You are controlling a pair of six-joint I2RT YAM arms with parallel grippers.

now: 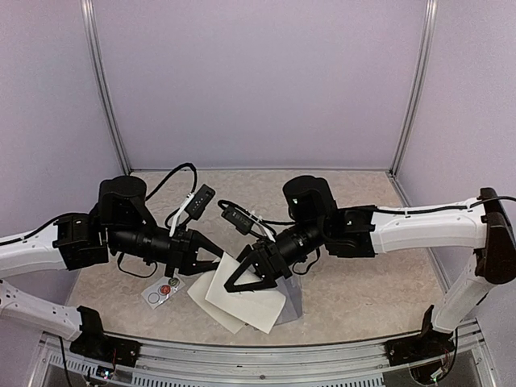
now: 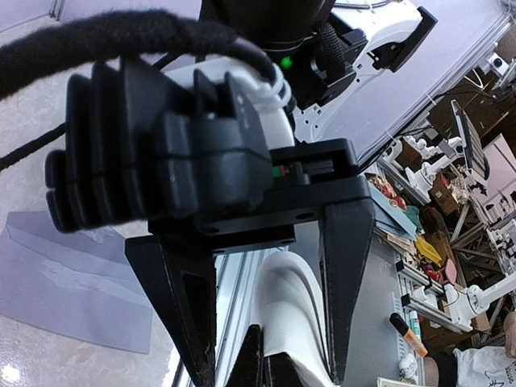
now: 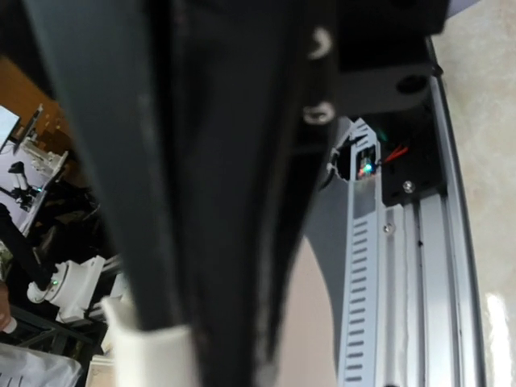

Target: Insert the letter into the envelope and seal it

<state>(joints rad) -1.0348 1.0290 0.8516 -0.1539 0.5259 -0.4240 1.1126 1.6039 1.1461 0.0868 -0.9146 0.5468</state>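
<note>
The left gripper (image 1: 218,256) has its jaws pressed together at the far corner of the top cream sheet (image 1: 246,305); whether they pinch it I cannot tell. The right gripper (image 1: 234,274) has its jaws spread, and in the left wrist view a curled white sheet edge (image 2: 284,314) stands between them. Both arms reach inward and tilt down, their tips close together over the sheets. The envelope (image 1: 292,302) lies flat on the bench (image 1: 363,282), its left part under the sheets. Its visible edge runs far to near, and its long axis is hidden from above. A sticker card (image 1: 164,289) lies left of the sheets.
</note>
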